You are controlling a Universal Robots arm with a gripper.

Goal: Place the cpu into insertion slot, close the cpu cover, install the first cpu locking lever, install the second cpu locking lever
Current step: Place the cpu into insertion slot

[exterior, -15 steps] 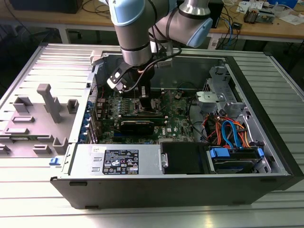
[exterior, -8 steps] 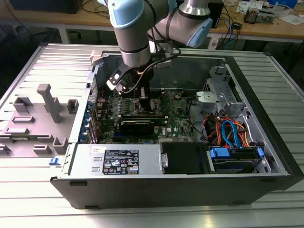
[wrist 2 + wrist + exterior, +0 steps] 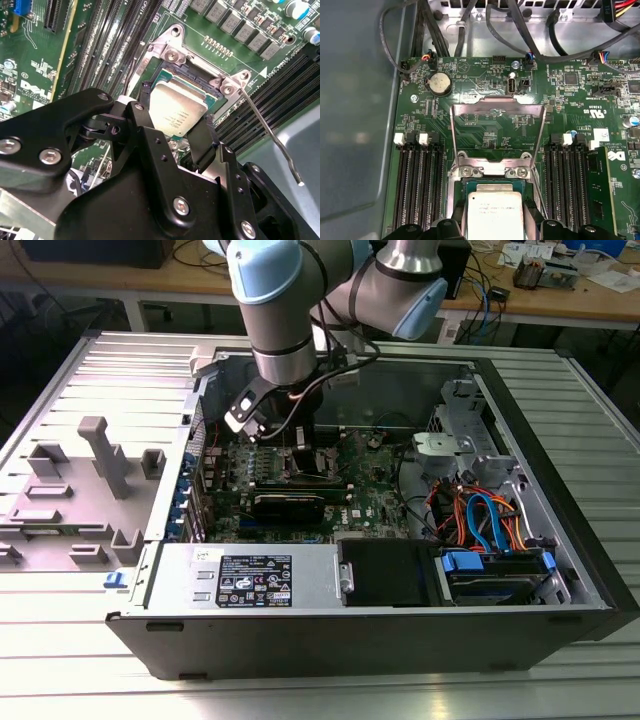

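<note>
- Second wrist view: the black two-fingered claw (image 3: pixel 175 114) is clenched on the small flat square cpu with a silver-grey metal top (image 3: pixel 179 106). One finger bears on each of two opposite edges.
- The cpu lies directly between the fingers (image 3: pixel 145 95), flat and level with the board, not tilted.
- Directly beneath the cpu is the square insertion slot with a silver metal rim (image 3: pixel 196 82). Whether the chip is fully seated cannot be told.
- In the first wrist view, the thin silver cpu cover frame with a square window (image 3: pixel 497 101) stands swung open. It is hinged at the slot edge away from the claw, clear of the cpu (image 3: pixel 495 215).
- A thin silver wire locking lever (image 3: pixel 267 132) is raised beside the slot, unlatched.
- Long black memory slots (image 3: pixel 417 185) flank the socket on both sides.
- In the exterior view, the grey-and-blue arm (image 3: pixel 280 330) reaches down into the open black computer case (image 3: pixel 560 570), which rests on the ribbed metal surface (image 3: pixel 320 695).
</note>
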